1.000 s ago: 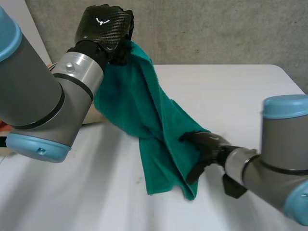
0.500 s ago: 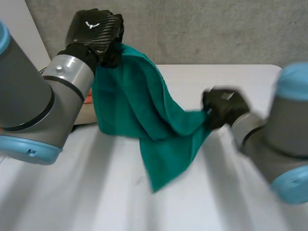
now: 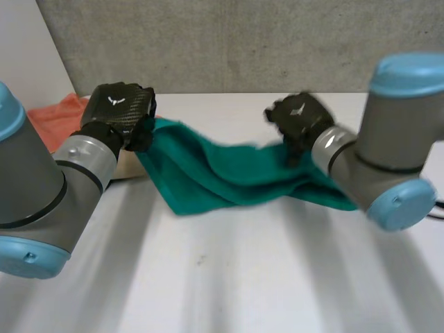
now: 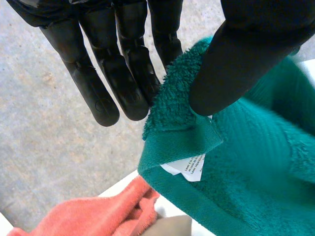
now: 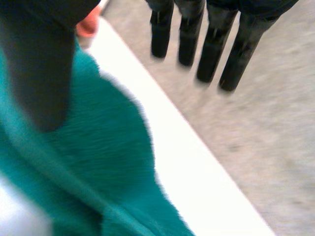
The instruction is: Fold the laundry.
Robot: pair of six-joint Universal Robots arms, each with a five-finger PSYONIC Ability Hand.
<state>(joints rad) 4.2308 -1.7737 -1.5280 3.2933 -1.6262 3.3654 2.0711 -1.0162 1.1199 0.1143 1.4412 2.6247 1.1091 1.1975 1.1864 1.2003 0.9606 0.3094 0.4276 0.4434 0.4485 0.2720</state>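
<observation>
From where I stand, the green towel [image 3: 222,177] is strung low over the white table [image 3: 229,277] between the two hands. Its middle sags above the surface and one end trails under the right arm. The left hand [image 3: 118,109] has the corner with the white label [image 4: 189,169]. Its thumb [image 4: 246,64] presses the terry against straight fingers [image 4: 123,83], a small pinch right at the hem. The right hand [image 3: 298,119] has the far edge. There the thumb lies across the cloth and seems to pin it, while the fingers [image 5: 209,49] stand straight and clear of the towel, so that hold looks the weaker of the two.

That is my worry. If the hands draw further apart, the towel may slide out from under the right thumb and drop in a heap, and the spreading would have to begin again. The left pinch sits so near the hem that a sharp tug could strip it as well. An orange cloth [image 3: 59,118] lies just beside the left hand, and a low sweep there could drag it along.
</observation>
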